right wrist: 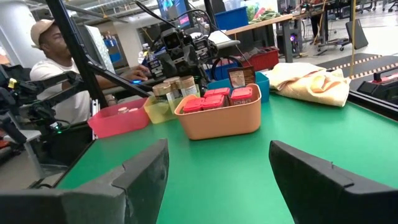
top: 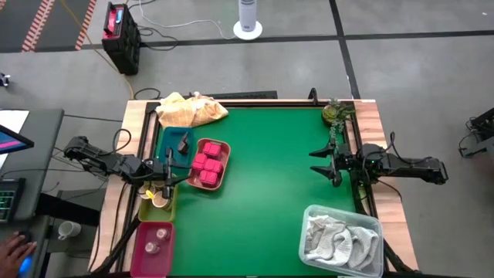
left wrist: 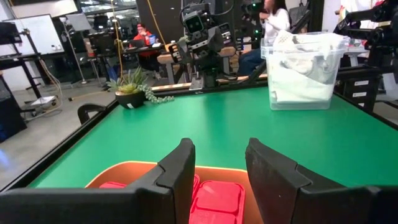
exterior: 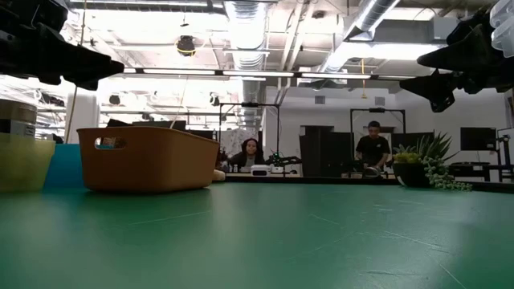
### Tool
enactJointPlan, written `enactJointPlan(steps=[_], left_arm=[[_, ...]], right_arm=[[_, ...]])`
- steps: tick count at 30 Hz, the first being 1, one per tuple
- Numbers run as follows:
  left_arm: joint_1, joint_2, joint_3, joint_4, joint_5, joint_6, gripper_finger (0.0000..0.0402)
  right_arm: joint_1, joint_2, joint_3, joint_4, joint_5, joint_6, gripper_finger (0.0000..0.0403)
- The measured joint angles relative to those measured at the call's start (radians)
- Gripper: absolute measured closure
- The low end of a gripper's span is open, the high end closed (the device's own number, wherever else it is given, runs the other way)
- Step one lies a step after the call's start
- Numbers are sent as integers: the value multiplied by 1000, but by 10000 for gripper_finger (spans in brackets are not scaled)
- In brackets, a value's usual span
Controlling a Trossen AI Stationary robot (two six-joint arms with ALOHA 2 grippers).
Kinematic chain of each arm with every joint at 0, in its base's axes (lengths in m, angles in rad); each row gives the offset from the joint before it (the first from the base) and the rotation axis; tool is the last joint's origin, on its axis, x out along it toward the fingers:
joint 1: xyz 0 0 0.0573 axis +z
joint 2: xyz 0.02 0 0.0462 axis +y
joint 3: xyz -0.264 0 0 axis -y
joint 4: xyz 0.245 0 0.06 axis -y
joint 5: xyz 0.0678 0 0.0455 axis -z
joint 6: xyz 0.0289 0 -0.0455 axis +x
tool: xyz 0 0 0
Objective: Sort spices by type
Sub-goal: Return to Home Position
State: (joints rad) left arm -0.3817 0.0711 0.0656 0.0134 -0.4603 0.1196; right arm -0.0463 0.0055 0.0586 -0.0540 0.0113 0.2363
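Red-lidded spice containers fill the salmon tray [top: 221, 179]. They also show in the left wrist view [left wrist: 217, 196] and the right wrist view [right wrist: 217, 99]. Tan-lidded spice jars stand in the lime tray [top: 147, 210]. Small clear jars [top: 154, 239] sit in the magenta tray [top: 139, 259]. A dark piece [top: 184, 143] lies in the teal tray [top: 166, 139]. My left gripper [top: 171, 171] [left wrist: 221, 152] hovers open at the salmon tray's left edge, holding nothing. My right gripper [top: 318, 162] [right wrist: 217, 162] hangs open above the table's right side.
A yellow cloth [top: 191, 110] lies at the far left corner. A clear bin [top: 309, 232] holding a white-grey cloth [top: 340, 239] stands near right. A potted plant [top: 333, 113] sits at the far right corner. Green mat [top: 270, 177] lies bare between the arms. People sit beyond the table.
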Motion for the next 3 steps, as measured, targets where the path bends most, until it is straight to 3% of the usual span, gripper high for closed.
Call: enactJointPlan(steps=[3], left_arm=[[0, 0, 0, 0, 0, 0, 269]], right_arm=[[0, 0, 0, 0, 0, 0, 101]])
